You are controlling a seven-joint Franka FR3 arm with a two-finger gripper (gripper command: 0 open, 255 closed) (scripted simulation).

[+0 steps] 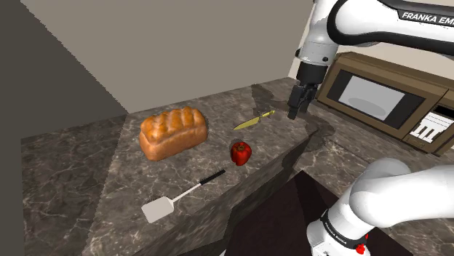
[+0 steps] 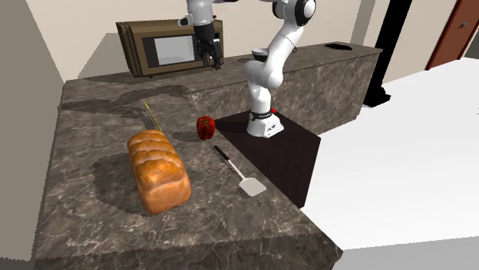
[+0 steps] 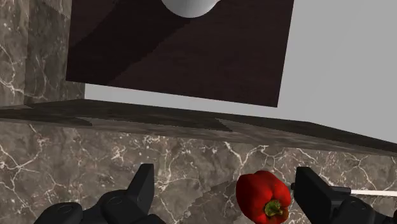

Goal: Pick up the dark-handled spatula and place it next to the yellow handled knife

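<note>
Status: gripper point(image 1: 294, 110) hovers high over the counter point(image 1: 69, 171), in front of the microwave point(image 1: 378, 98) and near the yellow-handled knife point(image 1: 255, 120). Fingers point(image 3: 143, 184) are spread wide, nothing pinched. Red pepper point(image 3: 264, 197) is seen between them in wrist view but far below, not touched.

Spatula point(image 1: 183, 195) lies flat near the counter's front edge, black handle twd the pepper, pale blade twd the shoulder view's lower left. It's well apart from the knife, w/ the pepper sitting between the two. Bread loaf point(image 1: 173, 131) is off to the shoulder view's left of that line.

Step judged: approach. Pick not yet begun.

How it's done well:
- Hand is carried over the pepper at height, then set above mid-handle, not the blade.
- Wrist is turned so the jaws straddle the handle crosswise; handle runs diag. in shoulder view.
- Descent is taken slow to near-contact w/ counter: handle is thin & low, little to grab.
- Closure only once both fingers flank the handle.
- Risk: blade end prob. heavier, so tilt on lift is likely. Grip nearer the neck may help.
- Drop spot: free counter beside the knife, roughly parallel, no contact w/ knife or pepper.
</note>
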